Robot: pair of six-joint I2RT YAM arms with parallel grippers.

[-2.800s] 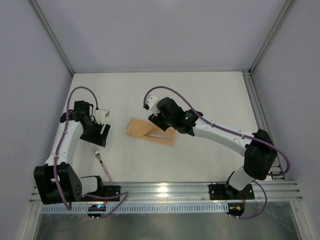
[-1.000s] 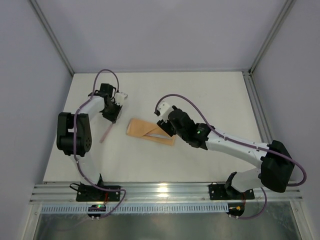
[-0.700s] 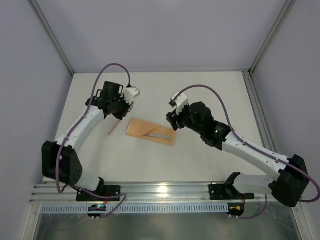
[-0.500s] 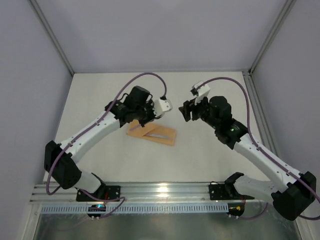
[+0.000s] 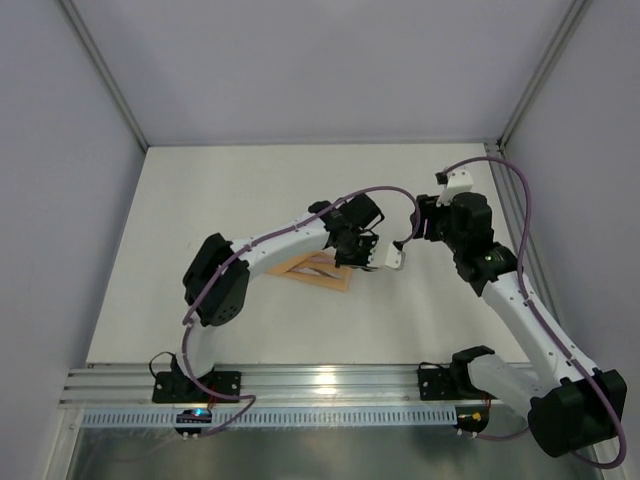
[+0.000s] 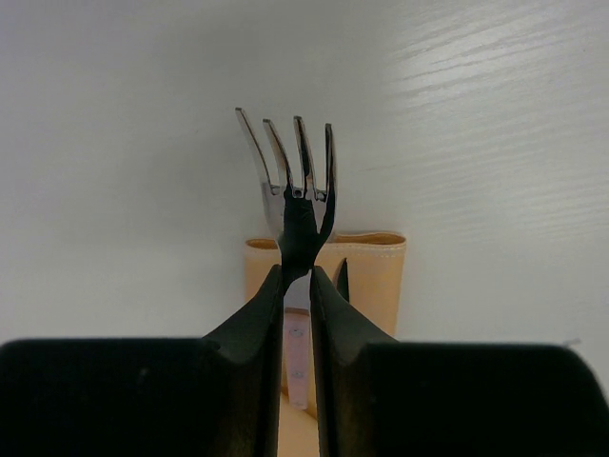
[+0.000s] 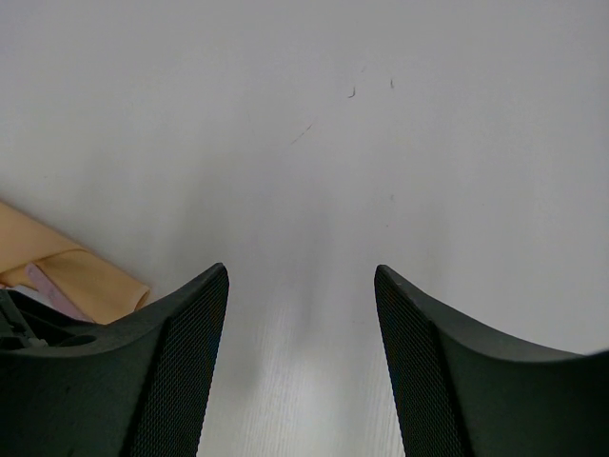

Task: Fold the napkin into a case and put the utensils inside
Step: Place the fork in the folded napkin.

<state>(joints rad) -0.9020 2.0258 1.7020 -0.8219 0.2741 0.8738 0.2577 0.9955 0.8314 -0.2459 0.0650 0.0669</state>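
Now: left gripper (image 6: 297, 272) is pinched nearly closed on the neck of the fork (image 6: 297, 200). The tines point straight ahead of the tool, and the handle runs back under the fingers where I cannot see it. The fork is carried clear of the table (image 7: 381, 114).

The case (image 6: 373, 271) lies directly below the fingertips, with its short edge just ahead of them and its length running back under the wrist. A pale strip inside it reads as the knife (image 7: 46, 279), so one utensil seems to be in place already.

The right gripper (image 7: 300, 276) is well open and holds nothing. It hangs over bare table, with the corner of the case low and to the left of its fingers.

Step in hand (my judgement): seat the fork in the pocket beside the knife.

Notes for doing it well:
- Line the fork up with the long axis of the case first.
- Come down shallow so that the trailing handle meets the pocket mouth and not the top of the fold.
- Feed it in slowly, because thin cloth will bunch or drag along with the fork.
- The idle right tool is close enough to pin the near corner if the cloth creeps.
- Let go only once the handle is under the flap.
- Lift straight away so as not to disturb the fold.
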